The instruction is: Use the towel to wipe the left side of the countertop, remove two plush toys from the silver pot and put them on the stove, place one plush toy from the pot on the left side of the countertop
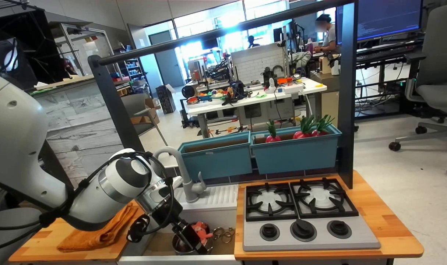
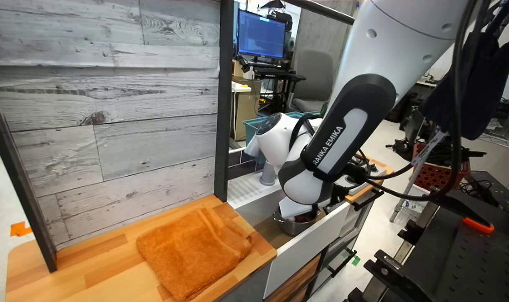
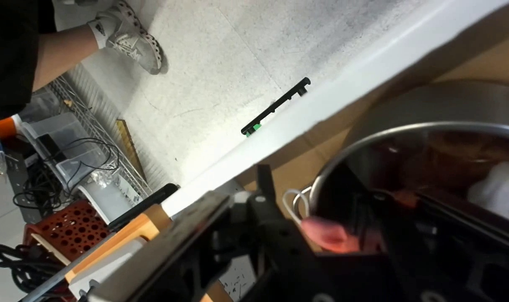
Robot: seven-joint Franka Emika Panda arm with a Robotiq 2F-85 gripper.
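i see the towel (image 1: 102,235) at nine o'clock from the pot (image 2: 292,227). the gripper (image 1: 197,246) has its fingers (image 3: 279,239) apart, seeming to straddle the pot's wall; closing so, it may pinch metal together with the toy (image 1: 201,230) leaning out, and tip the pot when lifting toward the stove (image 1: 286,228), at about three o'clock.

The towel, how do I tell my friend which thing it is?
Start at the stove and cross the sink to the wooden countertop on its other side. The towel lies folded on top. It is fuzzy and deep orange; the countertop around it is paler and flat.
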